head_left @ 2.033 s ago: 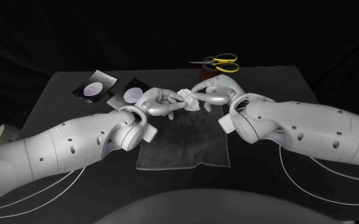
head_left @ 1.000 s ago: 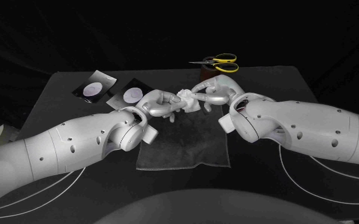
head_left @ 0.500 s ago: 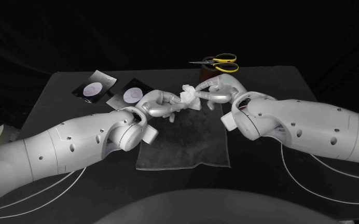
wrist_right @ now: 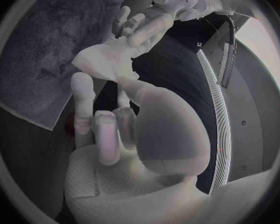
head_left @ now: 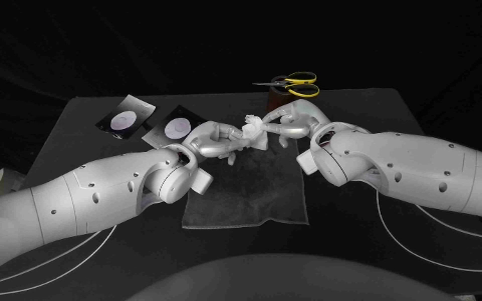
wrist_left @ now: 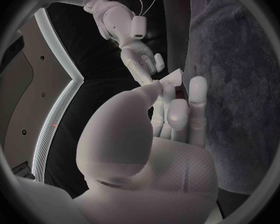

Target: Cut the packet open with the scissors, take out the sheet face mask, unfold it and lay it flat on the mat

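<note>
A folded white sheet mask (head_left: pixel 257 129) hangs just above the far end of the grey mat (head_left: pixel 246 193). My right hand (head_left: pixel 288 122) pinches it from the right. My left hand (head_left: pixel 219 139) meets it from the left, thumb and a finger on its edge. In the left wrist view the mask (wrist_left: pixel 172 78) sits at the tips of my left hand (wrist_left: pixel 171 114), with the right hand (wrist_left: pixel 139 59) beyond it. In the right wrist view my right hand (wrist_right: pixel 109 129) holds the mask (wrist_right: pixel 105 59) against the left hand (wrist_right: pixel 139 26). The yellow-handled scissors (head_left: pixel 294 83) lie at the table's far edge.
Two dark packets with pale round prints lie at the back left, one (head_left: pixel 125 118) farther out and one (head_left: pixel 177 127) beside my left hand. A small dark red object (head_left: pixel 276 97) sits below the scissors. The mat (wrist_right: pixel 47 50) stretches toward me under both hands.
The mask and my right hand have shifted a little right. The left hand has stayed nearly in place, its fingers still at the mask.
</note>
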{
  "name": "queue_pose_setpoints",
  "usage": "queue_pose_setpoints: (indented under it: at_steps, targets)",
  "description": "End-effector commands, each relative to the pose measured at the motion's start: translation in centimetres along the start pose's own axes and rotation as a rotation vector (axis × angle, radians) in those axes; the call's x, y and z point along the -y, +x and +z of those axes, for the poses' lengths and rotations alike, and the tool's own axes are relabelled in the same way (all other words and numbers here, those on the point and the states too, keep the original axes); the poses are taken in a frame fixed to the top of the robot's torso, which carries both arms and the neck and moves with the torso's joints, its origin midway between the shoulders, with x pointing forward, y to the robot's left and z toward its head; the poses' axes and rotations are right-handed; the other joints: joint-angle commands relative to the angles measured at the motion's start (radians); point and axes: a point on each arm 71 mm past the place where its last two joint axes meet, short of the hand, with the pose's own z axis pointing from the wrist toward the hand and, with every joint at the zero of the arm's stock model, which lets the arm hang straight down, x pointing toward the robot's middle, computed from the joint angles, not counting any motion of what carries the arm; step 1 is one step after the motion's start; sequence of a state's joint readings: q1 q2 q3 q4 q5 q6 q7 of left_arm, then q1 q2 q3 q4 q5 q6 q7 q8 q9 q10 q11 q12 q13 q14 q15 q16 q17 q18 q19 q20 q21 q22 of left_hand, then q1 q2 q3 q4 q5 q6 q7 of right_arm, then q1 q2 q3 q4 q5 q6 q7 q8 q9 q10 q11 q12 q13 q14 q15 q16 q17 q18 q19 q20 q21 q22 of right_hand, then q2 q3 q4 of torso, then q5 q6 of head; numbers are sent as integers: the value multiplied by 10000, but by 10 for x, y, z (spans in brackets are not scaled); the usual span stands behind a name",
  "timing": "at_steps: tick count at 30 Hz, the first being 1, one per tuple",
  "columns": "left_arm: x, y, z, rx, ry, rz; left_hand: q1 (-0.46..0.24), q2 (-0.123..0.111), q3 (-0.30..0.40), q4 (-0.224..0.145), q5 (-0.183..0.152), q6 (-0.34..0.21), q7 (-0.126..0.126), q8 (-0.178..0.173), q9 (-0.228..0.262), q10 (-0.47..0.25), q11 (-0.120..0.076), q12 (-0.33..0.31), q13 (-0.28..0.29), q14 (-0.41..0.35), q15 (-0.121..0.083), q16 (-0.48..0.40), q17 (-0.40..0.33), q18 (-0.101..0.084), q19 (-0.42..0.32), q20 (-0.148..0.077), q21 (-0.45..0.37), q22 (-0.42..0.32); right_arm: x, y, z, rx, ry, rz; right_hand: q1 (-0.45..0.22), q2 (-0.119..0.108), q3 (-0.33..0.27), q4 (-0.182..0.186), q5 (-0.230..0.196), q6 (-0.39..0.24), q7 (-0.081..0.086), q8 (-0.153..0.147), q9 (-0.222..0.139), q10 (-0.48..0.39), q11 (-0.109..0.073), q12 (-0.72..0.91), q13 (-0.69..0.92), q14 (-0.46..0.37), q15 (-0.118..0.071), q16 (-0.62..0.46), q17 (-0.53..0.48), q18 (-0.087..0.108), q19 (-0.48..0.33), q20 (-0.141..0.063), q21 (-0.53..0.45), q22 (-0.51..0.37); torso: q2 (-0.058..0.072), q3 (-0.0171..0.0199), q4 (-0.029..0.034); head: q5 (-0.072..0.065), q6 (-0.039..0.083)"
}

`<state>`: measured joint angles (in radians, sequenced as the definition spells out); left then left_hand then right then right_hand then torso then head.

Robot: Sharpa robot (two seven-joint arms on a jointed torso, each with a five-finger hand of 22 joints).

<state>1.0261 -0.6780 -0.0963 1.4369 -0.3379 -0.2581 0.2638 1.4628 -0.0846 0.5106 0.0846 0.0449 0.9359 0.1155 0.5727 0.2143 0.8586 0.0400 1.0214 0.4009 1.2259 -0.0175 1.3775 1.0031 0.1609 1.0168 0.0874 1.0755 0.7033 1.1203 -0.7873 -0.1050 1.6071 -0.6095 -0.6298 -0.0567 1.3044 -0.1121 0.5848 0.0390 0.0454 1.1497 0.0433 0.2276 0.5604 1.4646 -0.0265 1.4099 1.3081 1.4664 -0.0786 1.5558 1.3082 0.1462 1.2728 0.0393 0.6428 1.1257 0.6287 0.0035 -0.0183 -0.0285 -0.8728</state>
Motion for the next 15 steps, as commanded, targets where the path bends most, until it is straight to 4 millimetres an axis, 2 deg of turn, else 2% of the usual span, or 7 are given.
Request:
queue_pose_setpoints:
  at_steps: [1, 15]
  targets:
    - [1, 2, 0, -226, 122, -454, -106, 24, 89, -9, 34, -90, -23, 166, 574, 57, -19, 26, 15, 52, 21, 53, 0, 87, 22, -1, 32, 4, 0, -1, 1, -83, 6, -342, -61, 79, 47, -32, 32, 38, 17, 205, 306, 829, -37, -41, 1799, 979, -46, 5, 2320, 144, -18, -52, -51, -14, 2, -1, 1, -13, 2]
    - [0, 0, -2, -210, 7, -586, -176, -47, 364, -102, 37, -170, -14, 275, 683, 12, -20, 54, 49, 47, 16, 93, 37, 81, 7, -6, 129, 110, 2, -4, 2, 43, -7, -516, -73, 77, 55, -49, 32, 24, 19, 210, 312, 824, -35, -71, 1785, 971, -44, -11, 2287, 147, -28, -53, -78, -23, 2, -3, 2, -33, 2]
